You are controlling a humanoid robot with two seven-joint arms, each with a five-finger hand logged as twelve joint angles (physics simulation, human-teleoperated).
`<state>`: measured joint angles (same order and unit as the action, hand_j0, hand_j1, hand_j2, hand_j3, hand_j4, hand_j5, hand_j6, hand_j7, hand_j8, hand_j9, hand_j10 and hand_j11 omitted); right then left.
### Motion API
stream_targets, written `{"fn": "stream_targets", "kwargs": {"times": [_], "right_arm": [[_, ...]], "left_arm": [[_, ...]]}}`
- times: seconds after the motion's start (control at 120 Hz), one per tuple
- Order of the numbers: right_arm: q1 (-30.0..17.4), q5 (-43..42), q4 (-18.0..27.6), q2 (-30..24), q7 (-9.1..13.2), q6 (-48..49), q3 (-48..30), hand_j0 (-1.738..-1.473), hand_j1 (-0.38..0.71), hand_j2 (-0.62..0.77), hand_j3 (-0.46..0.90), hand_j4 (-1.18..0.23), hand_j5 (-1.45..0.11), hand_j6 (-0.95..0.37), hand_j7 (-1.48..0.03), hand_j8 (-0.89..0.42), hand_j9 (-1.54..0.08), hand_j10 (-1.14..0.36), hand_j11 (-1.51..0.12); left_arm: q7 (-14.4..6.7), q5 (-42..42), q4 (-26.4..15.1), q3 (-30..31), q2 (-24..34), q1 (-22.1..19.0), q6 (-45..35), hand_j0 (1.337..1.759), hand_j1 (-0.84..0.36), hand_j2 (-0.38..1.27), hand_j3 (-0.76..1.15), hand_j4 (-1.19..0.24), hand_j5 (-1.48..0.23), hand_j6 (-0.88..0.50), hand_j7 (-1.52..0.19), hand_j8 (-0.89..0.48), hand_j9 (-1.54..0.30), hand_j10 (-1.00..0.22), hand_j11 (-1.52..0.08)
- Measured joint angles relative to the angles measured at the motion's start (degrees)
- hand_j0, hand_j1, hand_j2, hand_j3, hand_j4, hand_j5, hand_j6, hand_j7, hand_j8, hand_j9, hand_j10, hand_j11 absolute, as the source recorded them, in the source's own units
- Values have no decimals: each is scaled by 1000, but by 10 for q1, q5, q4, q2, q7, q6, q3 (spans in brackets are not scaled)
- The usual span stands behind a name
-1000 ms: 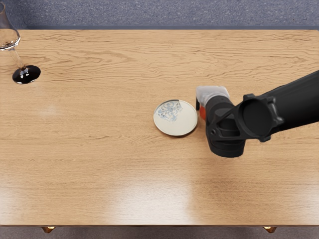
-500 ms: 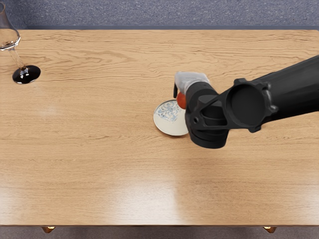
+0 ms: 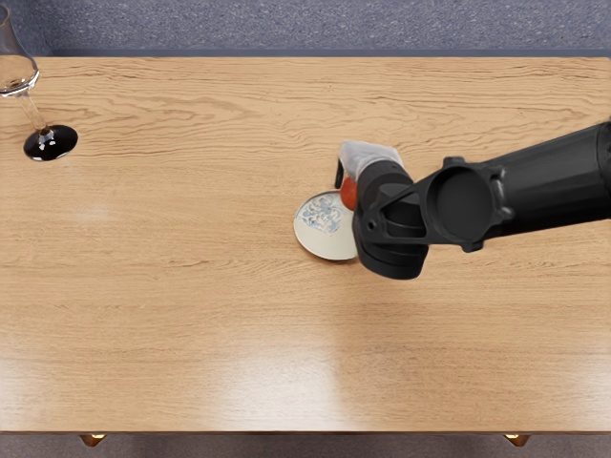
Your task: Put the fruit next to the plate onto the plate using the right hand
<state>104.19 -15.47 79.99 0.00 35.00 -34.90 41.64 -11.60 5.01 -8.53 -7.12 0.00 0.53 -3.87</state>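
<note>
A small cream plate (image 3: 317, 229) with a blue-grey pattern lies near the table's middle. My right hand (image 3: 355, 172) hovers over the plate's right part, its arm coming in from the right edge. The hand is shut on a red-orange fruit (image 3: 348, 195), of which only a small patch shows under the pale palm. The black wrist and forearm (image 3: 449, 210) hide the plate's right side and most of the fingers. The left arm is out of view.
A wine glass (image 3: 27, 95) with a dark base stands at the far left back corner of the wooden table (image 3: 191, 315). The table's far edge runs along the top, its near edge along the bottom.
My right hand carried the fruit left from beside the plate to above the plate's right part. Over the last half second it barely shifted, sinking slightly.
</note>
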Motion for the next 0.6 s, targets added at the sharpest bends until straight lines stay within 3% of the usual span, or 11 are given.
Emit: {"fn": "stream_targets", "kwargs": {"times": [0.033, 0.117, 0.208, 0.4, 0.483, 0.6], "right_arm": [[-5, -1, -5, 0, 0, 0, 0, -1658, 256, 196, 1, -622, -864, -447, -834, -401, -863, -609, -865], [-9, -4, -12, 0, 0, -1, -1, -1658, 57, 130, 0, -417, -579, -301, -559, -271, -578, -409, -580], [-9, -4, -15, 0, 0, -1, -3, -1658, -90, 83, 0, -266, -370, -193, -357, -173, -369, -261, -370], [-8, -2, -9, 0, 0, -1, -41, -1658, -248, 33, 0, -105, -145, -76, -140, -68, -144, -102, -145], [-51, -7, -11, 0, 0, -1, -136, -1658, -282, 22, 0, -70, -96, -51, -93, -46, -96, -68, -96], [-169, -26, -33, 0, 0, 13, -347, -1658, -311, 13, 0, -40, -54, -29, -52, -26, -54, -39, -54]], "left_arm": [[0, 0, 0, 0, 0, 0, 0, 1658, 349, 0, 0, 0, 0, -1, 0, -1, 0, 0, 0], [0, 0, 0, 0, 0, 0, 0, 1658, 349, 0, 0, 0, 0, -1, 0, -1, 0, 0, 0], [0, 0, 0, 0, 0, 0, 0, 1658, 349, 0, 0, 0, 0, -1, 0, -1, 0, 0, 0], [0, 0, 0, 0, 0, -1, 0, 1658, 349, 0, 0, 0, 0, -1, 0, -1, 0, 0, 0], [0, 0, 0, 0, 0, -3, 0, 1658, 349, 0, 0, 0, 0, -1, 0, -1, 0, 0, 0], [0, 0, 0, 0, 0, -3, 0, 1658, 349, 0, 0, 0, 0, -1, 0, -1, 0, 0, 0]]}}
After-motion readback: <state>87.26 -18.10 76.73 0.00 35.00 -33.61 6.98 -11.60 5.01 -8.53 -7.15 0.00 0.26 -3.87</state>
